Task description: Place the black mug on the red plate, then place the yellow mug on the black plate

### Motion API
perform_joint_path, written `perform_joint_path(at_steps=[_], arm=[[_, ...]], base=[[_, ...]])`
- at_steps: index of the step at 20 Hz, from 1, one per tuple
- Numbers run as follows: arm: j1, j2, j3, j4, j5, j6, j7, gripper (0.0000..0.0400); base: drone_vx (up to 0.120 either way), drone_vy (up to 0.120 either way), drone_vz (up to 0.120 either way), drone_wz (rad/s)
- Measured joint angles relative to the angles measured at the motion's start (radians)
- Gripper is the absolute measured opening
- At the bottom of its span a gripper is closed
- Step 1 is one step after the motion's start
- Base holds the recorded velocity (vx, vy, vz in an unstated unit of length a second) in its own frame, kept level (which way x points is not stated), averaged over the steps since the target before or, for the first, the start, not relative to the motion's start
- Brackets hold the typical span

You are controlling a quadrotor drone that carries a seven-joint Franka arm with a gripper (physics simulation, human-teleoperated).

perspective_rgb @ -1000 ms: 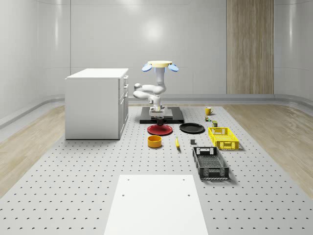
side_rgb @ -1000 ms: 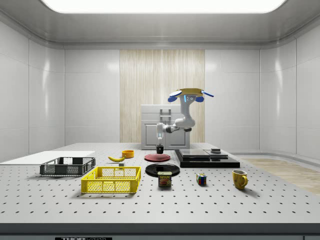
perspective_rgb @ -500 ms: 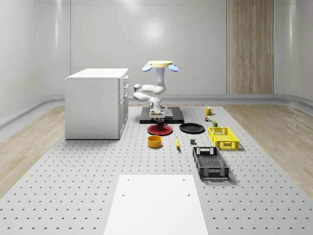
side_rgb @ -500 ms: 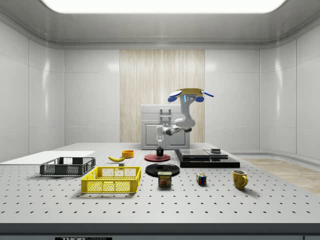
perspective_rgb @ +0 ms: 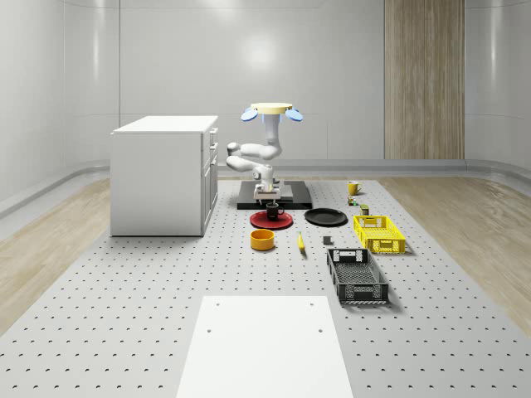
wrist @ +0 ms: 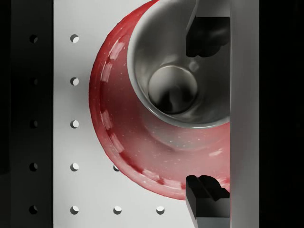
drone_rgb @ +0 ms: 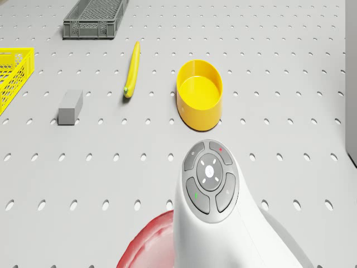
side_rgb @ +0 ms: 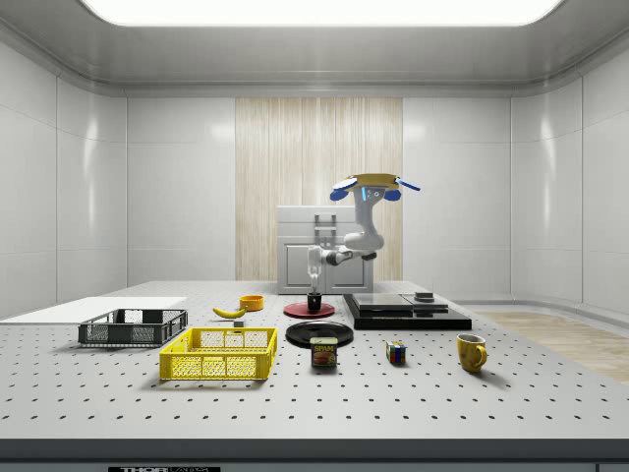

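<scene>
So the tool (wrist: pixel 204 111) is spread wide, hanging just above the black mug (wrist: pixel 183 61) and not touching it. In the wrist view one fingertip (wrist: pixel 206 35) sits over the mug's open mouth and the other one (wrist: pixel 206 194) is out past the rim of the red plate (wrist: pixel 137 142), so nothing is pinched between them. The mug stands upright on the red plate, off toward one side of it rather than dead centre. You can see the same thing from the side view, where the mug (side_rgb: pixel 314 303) sits on the plate (side_rgb: pixel 309 310) with the tool (side_rgb: pixel 314 282) a little above it.

The arm bends down from the drone (perspective_rgb: pixel 271 111), which hovers over the dark platform (perspective_rgb: pixel 286 196) behind the red plate, next to the white cabinet (perspective_rgb: pixel 164 174).

The black plate (perspective_rgb: pixel 325 217) lies just beside the red one, on the whole-scene view's right, with nothing on it. The yellow mug (perspective_rgb: pixel 353 188) stands well apart from both plates, further back on the counter (perspective_rgb: pixel 124 298) toward that same right side.

Closer to the whole-scene camera than the plates there's a yellow bowl (drone_rgb: pixel 199 93), a banana (drone_rgb: pixel 131 77) beside it and a small grey block (drone_rgb: pixel 70 107). Past those sit the yellow crate (perspective_rgb: pixel 379 234) and the black crate (perspective_rgb: pixel 357 277). A can (side_rgb: pixel 324 353) and a puzzle cube (side_rgb: pixel 395 352) stand near the yellow mug.
</scene>
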Motion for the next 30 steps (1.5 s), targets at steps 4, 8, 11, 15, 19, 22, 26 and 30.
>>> perform_joint_path(at_steps=[4, 8, 11, 15, 19, 22, 26, 30], arm=[[0.009, 0.0, 0.049, -0.016, 0.046, -0.019, 0.001, 0.0391], [0.012, -0.001, 0.077, -0.023, 0.072, -0.029, 0.002, 0.0397], [0.013, -0.002, 0.087, -0.026, 0.083, -0.031, 0.002, 0.0398], [0.013, -0.004, 0.094, -0.027, 0.09, -0.032, 0.003, 0.0399], [0.013, -0.006, 0.097, -0.028, 0.093, -0.031, 0.004, 0.04], [0.013, -0.007, 0.098, -0.028, 0.095, -0.03, 0.004, 0.04], [0.012, -0.009, 0.099, -0.028, 0.096, -0.028, 0.004, 0.04], [0.012, -0.011, 0.099, -0.028, 0.097, -0.026, 0.005, 0.04]], base=[[0.0, 0.0, 0.09, 0.0], [-0.08, 0.1, 0.1, 0.0], [-0.12, 0.12, 0.0, 0.0], [-0.12, 0.12, 0.0, 0.0], [-0.12, 0.12, 0.0, 0.0], [-0.12, 0.12, 0.0, 0.0], [-0.12, 0.12, 0.0, 0.0], [-0.12, 0.12, 0.0, 0.0]])
